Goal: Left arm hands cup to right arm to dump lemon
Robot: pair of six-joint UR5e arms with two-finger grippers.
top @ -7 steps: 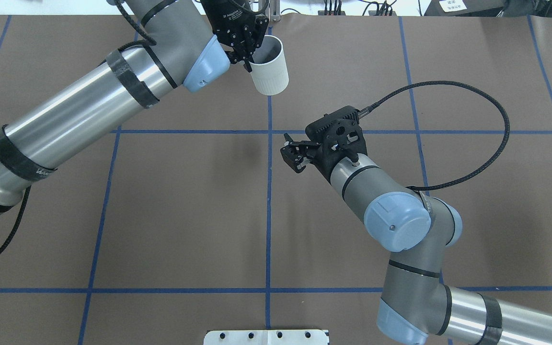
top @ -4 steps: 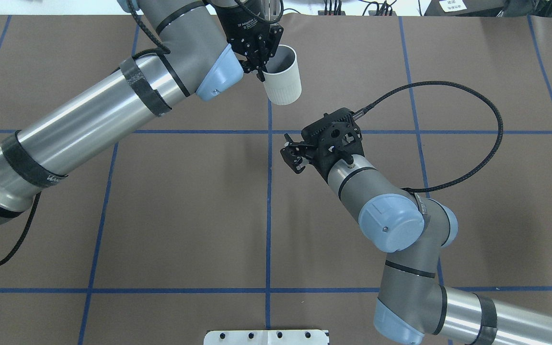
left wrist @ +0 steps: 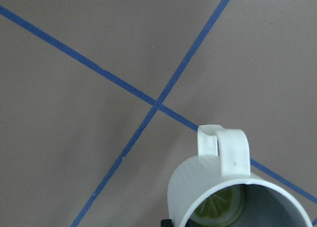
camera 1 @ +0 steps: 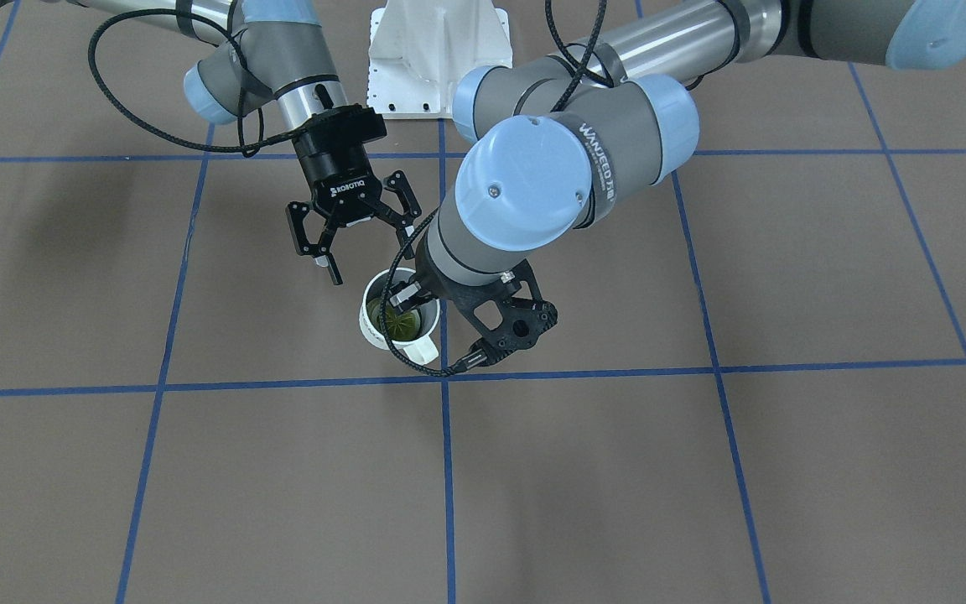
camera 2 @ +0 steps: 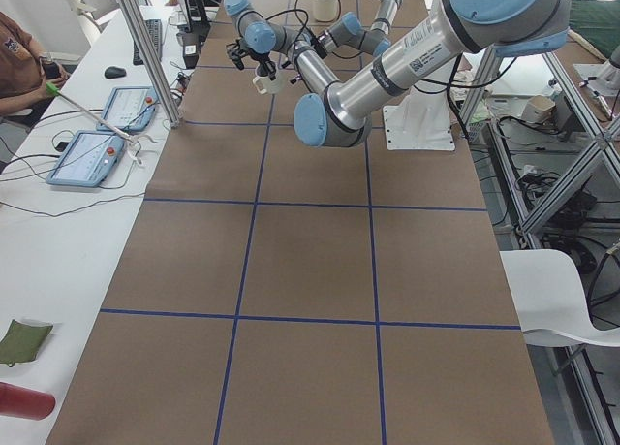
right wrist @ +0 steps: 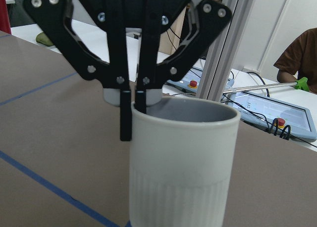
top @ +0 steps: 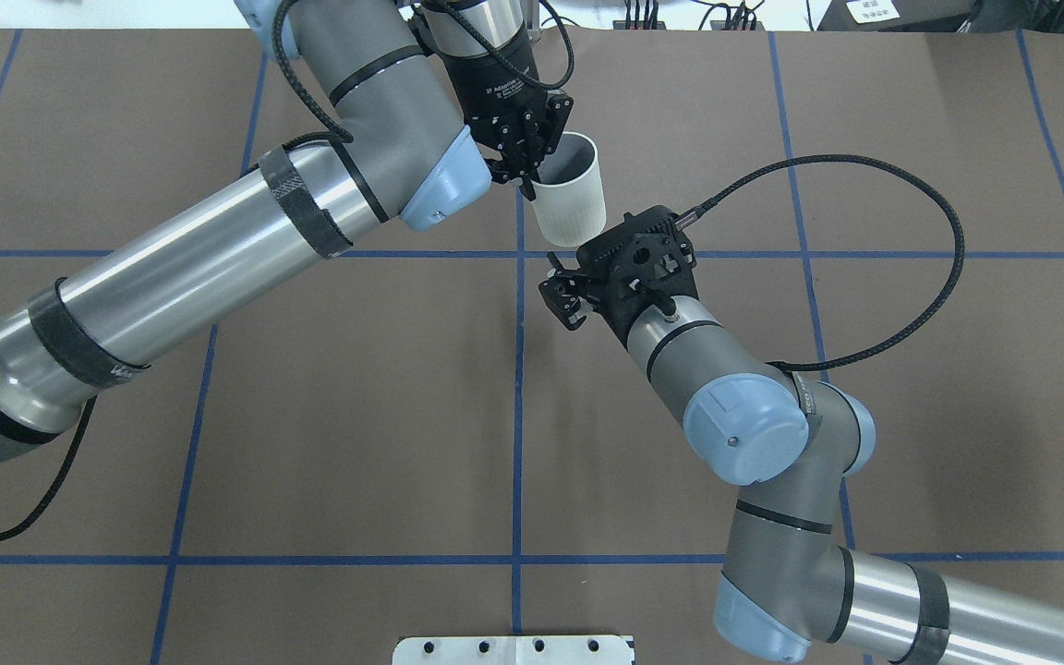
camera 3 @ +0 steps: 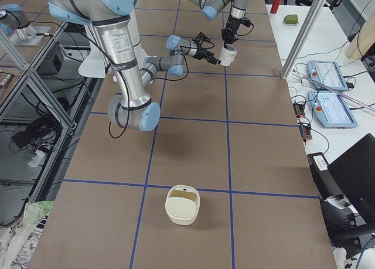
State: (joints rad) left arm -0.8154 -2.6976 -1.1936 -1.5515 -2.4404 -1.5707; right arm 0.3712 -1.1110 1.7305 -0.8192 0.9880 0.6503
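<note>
The left gripper (top: pixel 525 180) pinches the rim of the white mug (top: pixel 571 201), a ribbed-bottomed cup with a grey inside. Its jaws are drawn narrow on the wall: one black finger (right wrist: pixel 126 115) runs down the outside and the other dips inside the mouth. The mug hangs upright from that grip, clear of the brown table cover (top: pixel 310 416) with its blue tape grid, and sits above a crossing of two tape lines. The mug's squarish loop handle (left wrist: pixel 225 150) is on the side away from the right gripper. The small yellow-green lemon piece (left wrist: pixel 218 210) lies at the bottom of the mug, showing pale spokes like a cut slice.

The right gripper (camera 1: pixel 357 245) has its jaws spread wide and grips nothing. They point toward the mug, which lies just beyond the fingertips rather than between them. In the front-facing view a narrow gap shows between the nearest fingertip and the white rim. In the overhead view the mug's base is just beside the black camera mount (top: pixel 640 254) on the right wrist. In the right wrist view the mug fills the centre, straight ahead, with the left gripper's fingers clamped on the left part of its rim.

A white rounded container (camera 3: pixel 183 204) stands on the table cover toward the right end, well apart from both arms.
</note>
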